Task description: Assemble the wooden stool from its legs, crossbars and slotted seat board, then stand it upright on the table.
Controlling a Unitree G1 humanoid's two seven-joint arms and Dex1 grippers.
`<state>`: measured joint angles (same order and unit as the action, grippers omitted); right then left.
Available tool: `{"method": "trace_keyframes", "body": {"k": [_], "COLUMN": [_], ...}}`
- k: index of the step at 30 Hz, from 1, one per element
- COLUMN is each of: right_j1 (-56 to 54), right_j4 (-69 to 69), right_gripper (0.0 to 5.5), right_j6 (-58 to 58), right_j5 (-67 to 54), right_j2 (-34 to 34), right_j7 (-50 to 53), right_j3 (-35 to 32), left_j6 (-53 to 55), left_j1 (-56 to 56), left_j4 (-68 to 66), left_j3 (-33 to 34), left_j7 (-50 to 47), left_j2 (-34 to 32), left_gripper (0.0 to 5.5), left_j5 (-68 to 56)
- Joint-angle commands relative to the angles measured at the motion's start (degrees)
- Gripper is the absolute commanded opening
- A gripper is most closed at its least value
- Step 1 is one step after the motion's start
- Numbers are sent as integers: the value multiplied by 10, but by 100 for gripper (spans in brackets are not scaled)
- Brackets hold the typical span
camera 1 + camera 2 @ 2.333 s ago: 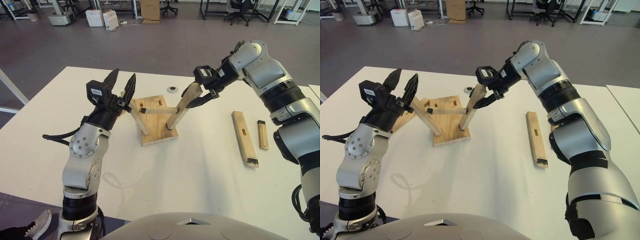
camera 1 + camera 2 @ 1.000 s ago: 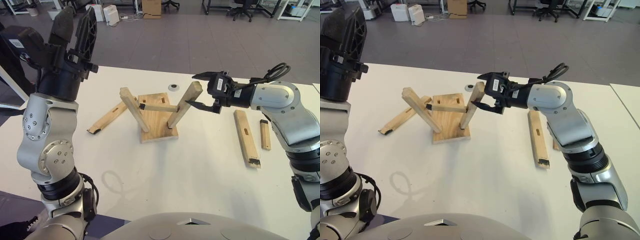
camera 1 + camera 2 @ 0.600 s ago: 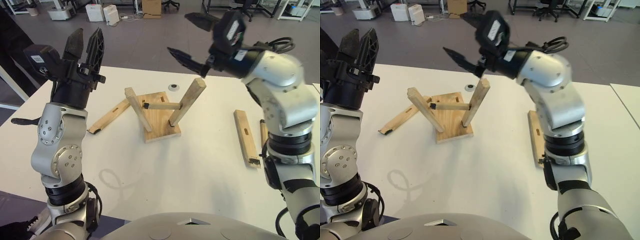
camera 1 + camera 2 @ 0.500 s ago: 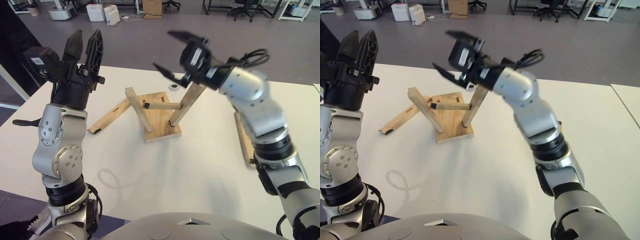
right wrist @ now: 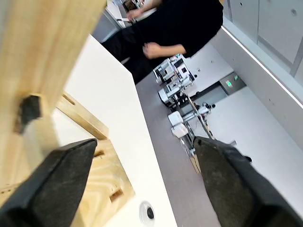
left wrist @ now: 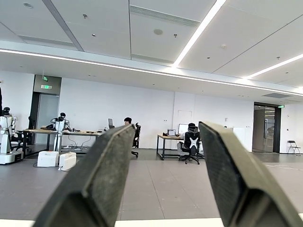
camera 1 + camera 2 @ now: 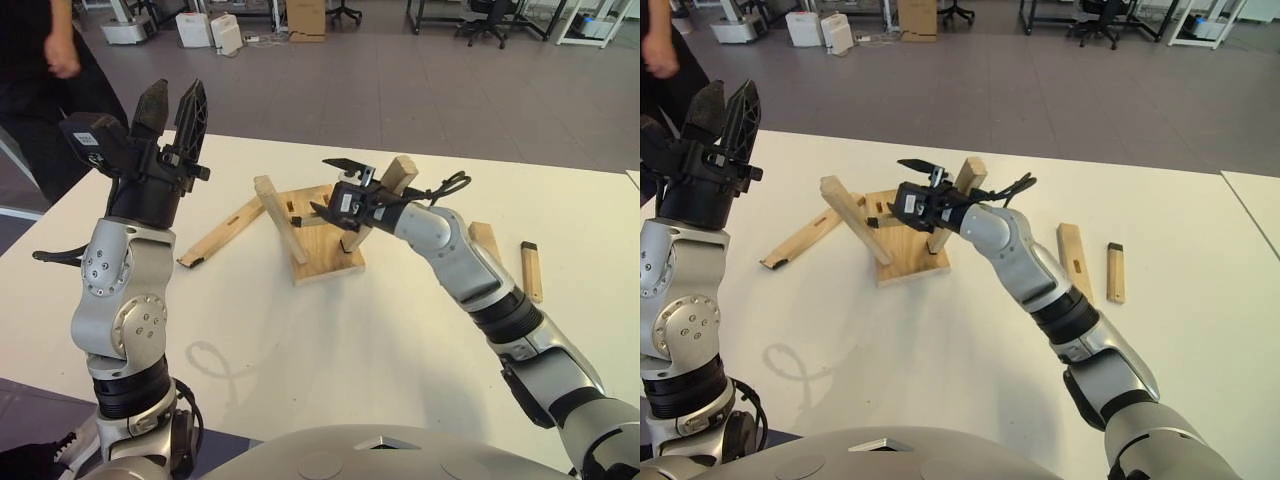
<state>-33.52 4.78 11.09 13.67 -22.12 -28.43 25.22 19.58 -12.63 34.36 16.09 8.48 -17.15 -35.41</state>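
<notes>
The right gripper [image 7: 333,188] is open, its two fingers [image 5: 52,184] spread wide and holding nothing. It sits low at the crossbar [image 7: 303,218] between the two fitted legs. Whether a finger touches the bar cannot be told. In the right wrist view the left leg [image 5: 42,56] rises close beside one finger, with the crossbar's dark end not yet plugged into it. The slotted seat [image 5: 102,191] shows in the gap between the fingers.

The seat lies flat on the white desk [image 7: 400,340], near its middle. The left leg stands in it and leans out to the left. The right leg [image 7: 400,175] stands in it and leans to the right, its middle part hidden behind the right gripper.

The left gripper [image 7: 172,100] is open too and holds nothing. It is held high over the desk's left side, fingers pointing up, well apart from the seat. In the left wrist view its fingers [image 6: 90,184] stand apart with the room showing between them.

A loose leg [image 7: 222,232] lies flat on the desk to the left of the seat, its far end near the left leg. A second loose leg [image 7: 484,238] lies to the right, partly hidden by the right arm. A loose crossbar [image 7: 530,270] lies just beside it, farther right.
</notes>
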Motion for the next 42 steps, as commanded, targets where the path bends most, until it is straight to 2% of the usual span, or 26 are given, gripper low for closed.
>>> {"method": "trace_keyframes", "body": {"k": [1,6,10,14,17,20,22,24,26,28,31,36,39,42], "right_j1": [-60,-9,82,94,72,33,-7,-51,-70,-61,3,84,83,55], "right_j4": [27,-1,-104,-93,-64,-9,27,55,70,86,132,175,127,53], "right_gripper": [378,378,378,378,378,378,378,378,378,378,378,378,378,378], "right_j6": [10,-14,-53,-53,-55,-34,2,47,90,136,227,338,331,287], "right_j5": [-13,1,97,93,77,25,-32,-87,-119,-135,-167,-244,-249,-239], "right_j2": [32,52,-33,-44,-41,-25,-3,-4,-25,-53,-82,-44,-31,-28], "right_j7": [33,41,0,-16,-20,-33,-37,-46,-58,-68,-86,-68,-43,-24], "right_j3": [-66,-49,43,40,20,-35,-90,-153,-196,-228,-253,-279,-289,-291], "left_j6": [-1,0,2,2,1,10,13,-37,-93,-119,-124,-94,-56,19], "left_j1": [3,0,-4,-6,-5,-21,-47,-95,-138,-162,-156,-118,-74,-6], "left_j4": [2,0,-3,-5,-6,-56,-136,-267,-370,-415,-413,-362,-289,-155], "left_j3": [-5,-10,-10,-9,-11,-24,-57,-102,-125,-135,-154,-174,-184,-198], "left_j7": [-2,-2,0,-1,2,37,80,148,211,264,330,387,399,402], "left_j2": [2,3,-1,-2,-3,-45,-91,-116,-120,-113,-101,-97,-102,-123], "left_gripper": [249,249,249,249,249,249,249,249,249,249,249,249,249,249], "left_j5": [5,3,0,0,1,33,83,139,164,161,144,121,102,51]}}
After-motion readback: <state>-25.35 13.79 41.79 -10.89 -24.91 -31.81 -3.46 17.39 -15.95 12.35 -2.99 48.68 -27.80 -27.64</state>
